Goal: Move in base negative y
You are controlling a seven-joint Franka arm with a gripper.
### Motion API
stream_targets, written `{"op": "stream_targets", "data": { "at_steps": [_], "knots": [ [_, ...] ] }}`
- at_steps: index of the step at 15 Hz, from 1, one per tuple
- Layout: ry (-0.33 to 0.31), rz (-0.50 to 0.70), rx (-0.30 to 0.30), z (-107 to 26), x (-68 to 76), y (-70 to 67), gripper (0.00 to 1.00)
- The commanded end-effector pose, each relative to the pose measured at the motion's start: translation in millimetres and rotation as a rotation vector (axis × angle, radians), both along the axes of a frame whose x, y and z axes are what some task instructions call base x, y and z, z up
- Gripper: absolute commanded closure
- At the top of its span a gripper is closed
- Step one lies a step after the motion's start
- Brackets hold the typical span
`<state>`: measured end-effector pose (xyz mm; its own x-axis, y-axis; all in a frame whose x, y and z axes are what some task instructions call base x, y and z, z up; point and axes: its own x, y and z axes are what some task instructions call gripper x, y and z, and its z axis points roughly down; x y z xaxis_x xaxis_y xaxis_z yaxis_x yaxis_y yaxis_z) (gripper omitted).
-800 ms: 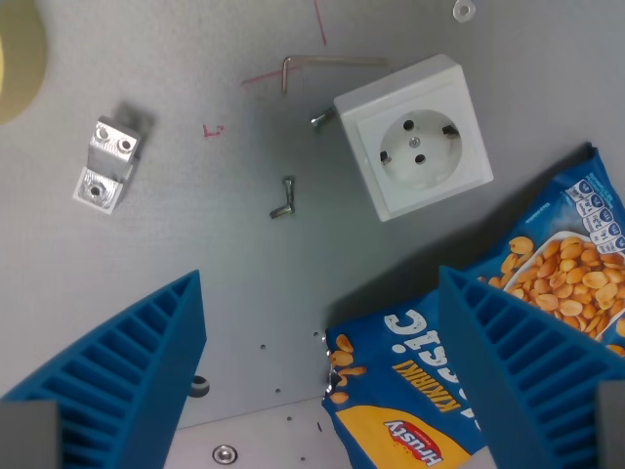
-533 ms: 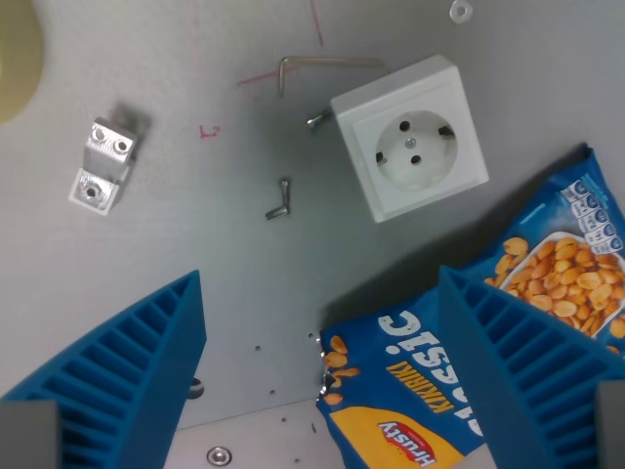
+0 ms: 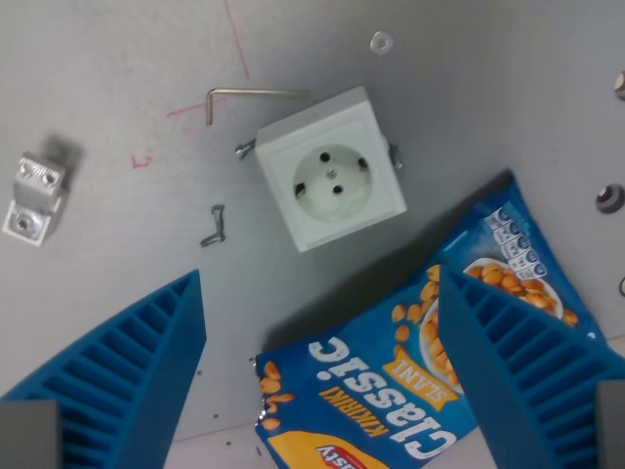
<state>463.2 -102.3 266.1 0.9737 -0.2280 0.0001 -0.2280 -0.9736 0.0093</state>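
Note:
My gripper [image 3: 322,376] hangs open above the grey table, its two blue ribbed fingers [image 3: 117,376] at the bottom left and bottom right of the wrist view, nothing between them. Below the gap lies a blue peanut bag [image 3: 410,391], partly hidden by the right finger. A white wall socket [image 3: 330,182] sits just above the bag, near the middle of the view.
A metal bracket [image 3: 32,197] lies at the wrist view's left edge. An Allen key [image 3: 254,95] and small screws [image 3: 213,226] lie near the socket. A washer [image 3: 380,42] sits at the top; bolt heads [image 3: 609,198] show at the right edge.
The whole scene has shifted toward the wrist view's left, so the camera has moved to the right over the table. More of the peanut bag and right-edge bolts show. The gripper stays open.

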Motion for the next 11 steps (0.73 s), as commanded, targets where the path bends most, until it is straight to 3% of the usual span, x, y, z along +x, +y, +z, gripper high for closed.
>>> {"op": "stream_targets", "data": {
  "at_steps": [1, 11],
  "knots": [
    [0.008, 0.013, 0.003, 0.1, 9.1, -16.4, 0.00],
    [0.008, 0.013, 0.003, -1.0, 20.9, -70.2, 0.00]
  ]
}}
